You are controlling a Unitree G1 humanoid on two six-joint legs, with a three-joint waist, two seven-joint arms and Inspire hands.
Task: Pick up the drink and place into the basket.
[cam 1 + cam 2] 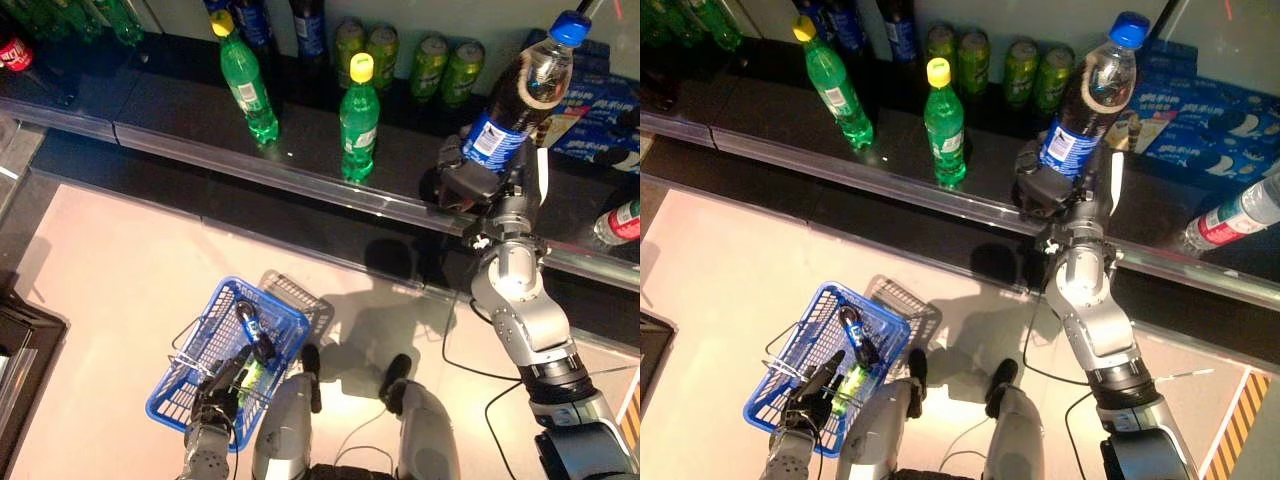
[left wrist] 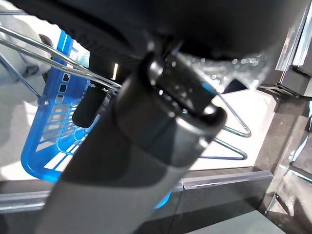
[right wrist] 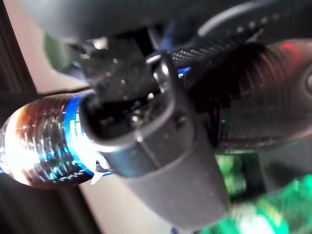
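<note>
Up high, right robot hand [image 1: 470, 180] clenched round cola bottle [image 1: 520, 95], left robot hand [image 1: 222, 395] gripping basket [image 1: 190, 345] handle

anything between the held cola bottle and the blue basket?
In the left eye view, between the cola bottle in the right hand and the blue basket on the left hand: the dark shelf's front edge, then bare floor.

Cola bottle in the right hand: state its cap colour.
Blue cap on the dark cola bottle held by the right hand; clearest in the left eye view.
</note>
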